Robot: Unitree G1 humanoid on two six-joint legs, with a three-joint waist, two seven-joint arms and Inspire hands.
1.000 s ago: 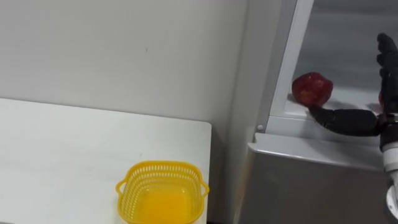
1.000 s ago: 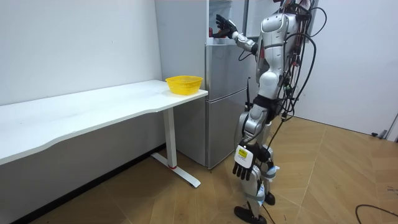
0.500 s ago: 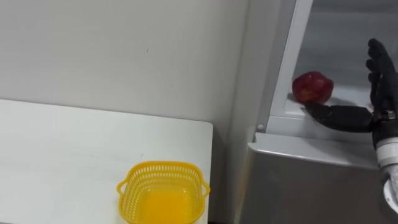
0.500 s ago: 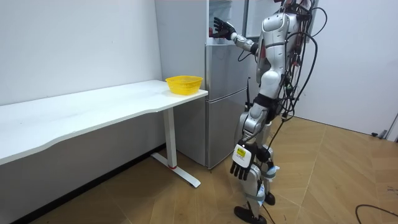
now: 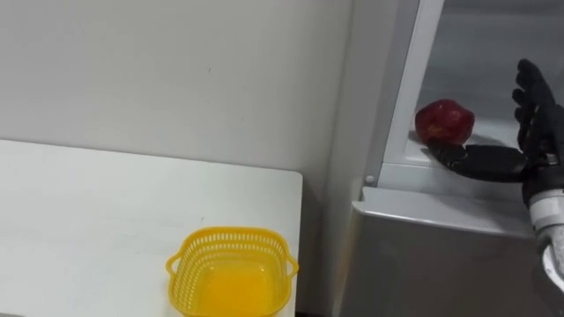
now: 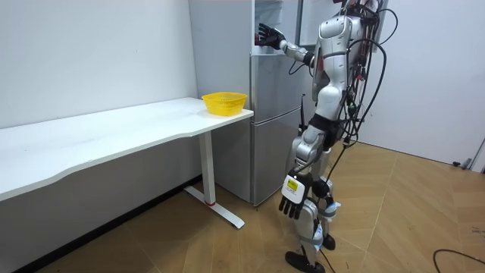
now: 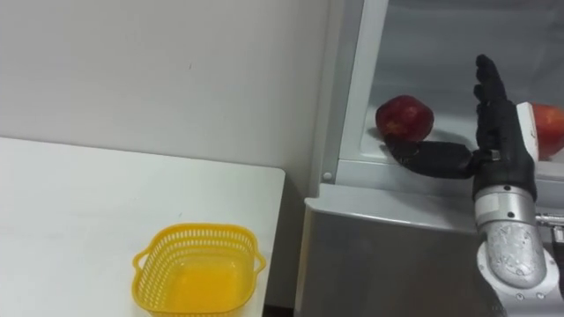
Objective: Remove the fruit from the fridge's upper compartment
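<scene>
Right hand (image 7: 495,132) is up in the upper fridge, fingers (image 7: 489,97) straight and released, thumb just beside the red apple (image 7: 405,116) on the shelf (image 7: 370,167) edge. One clumsy nudge rolls it off.

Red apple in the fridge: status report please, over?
Right hand open, thumb just below the red apple in the upper fridge, not gripped. Left hand hangs open at its side. Nothing blocking the apple.

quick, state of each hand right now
Left hand: open, empty, hanging at the robot's side.
Right hand: open, holding nothing, thumb stretched toward the apple in the fridge.
</scene>
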